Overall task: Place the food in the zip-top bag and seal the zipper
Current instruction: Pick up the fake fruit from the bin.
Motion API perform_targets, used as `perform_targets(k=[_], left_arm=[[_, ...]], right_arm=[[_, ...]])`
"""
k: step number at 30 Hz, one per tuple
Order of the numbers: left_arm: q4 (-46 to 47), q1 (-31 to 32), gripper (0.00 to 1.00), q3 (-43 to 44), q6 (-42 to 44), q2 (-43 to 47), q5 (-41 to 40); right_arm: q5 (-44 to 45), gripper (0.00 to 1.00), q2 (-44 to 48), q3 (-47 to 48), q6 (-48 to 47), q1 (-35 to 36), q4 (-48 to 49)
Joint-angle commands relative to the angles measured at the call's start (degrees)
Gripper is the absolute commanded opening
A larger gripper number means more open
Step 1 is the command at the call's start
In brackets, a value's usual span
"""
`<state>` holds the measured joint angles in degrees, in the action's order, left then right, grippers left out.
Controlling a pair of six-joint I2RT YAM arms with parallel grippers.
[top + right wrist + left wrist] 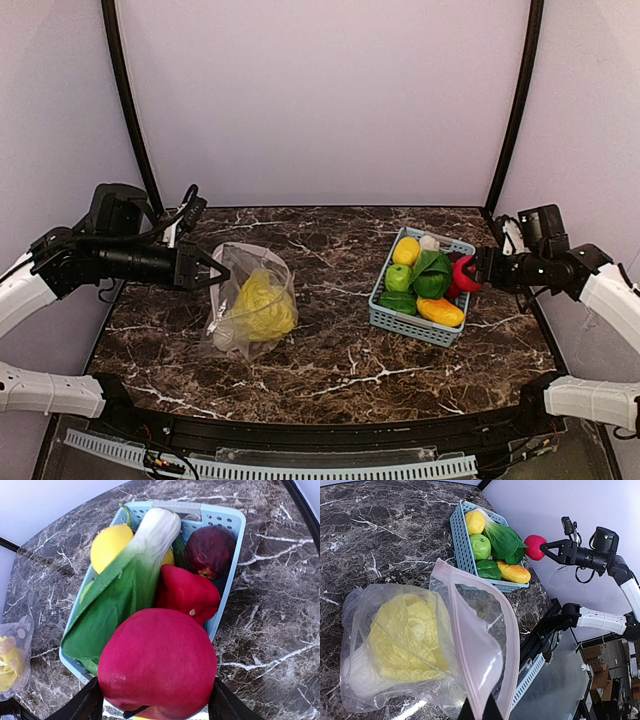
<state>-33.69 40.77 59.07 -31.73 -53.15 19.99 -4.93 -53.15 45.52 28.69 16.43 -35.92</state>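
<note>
The clear zip-top bag [228, 318] lies on the left of the table with the pale yellow napa cabbage [262, 305] inside. My left gripper [215, 272] is shut on the bag's mouth edge, pinching the pinkish zipper [462, 625] and holding the mouth open [479, 712]. My right gripper [465, 272] is shut on a red fruit [157, 662] and holds it over the right rim of the blue basket [400, 322]. In the basket are a lemon [110, 545], a green apple [480, 546] and an orange-yellow pepper [441, 311].
The basket also holds a green leafy vegetable [125, 595], a red pepper [187, 592] and a dark red round fruit [210, 550]. Bare marble lies between bag and basket. Black frame posts stand at the back corners.
</note>
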Motion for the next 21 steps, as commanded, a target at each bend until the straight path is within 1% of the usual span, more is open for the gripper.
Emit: perform_targets(k=[1, 5, 8, 12, 16, 21], left_arm=[[0.93, -0.09, 0.01, -1.35, -0.09, 0.98, 0.95], [1.55, -0.1, 0.01, -1.77, 0.14, 0.86, 2.21], [1.87, -0.08, 0.01, -2.15, 0.17, 0.89, 2.51], [3.6, -0.08, 0.01, -3.29, -0.92, 0.74, 3.77], [5.79, -0.08, 0.01, -3.98, -1.92, -0.02, 5.49], [8.2, 0.0, 0.01, -3.92, -3.02, -1.43, 7.08]], right_arm=[[-1.09, 0.65, 3.06, 3.77, -1.45, -0.17, -3.38], [-6.04, 0.61, 4.85, 6.74, -1.61, -0.17, -3.61], [-10.03, 0.6, 5.82, 9.07, -1.39, -0.02, -3.5], [-14.24, 0.56, 6.86, 11.36, 0.86, 1.46, -2.3], [-15.22, 0.54, 7.35, 12.34, 3.4, 5.57, 0.28], [-13.01, 0.52, 5.53, 14.19, 5.62, 13.02, 2.34]])
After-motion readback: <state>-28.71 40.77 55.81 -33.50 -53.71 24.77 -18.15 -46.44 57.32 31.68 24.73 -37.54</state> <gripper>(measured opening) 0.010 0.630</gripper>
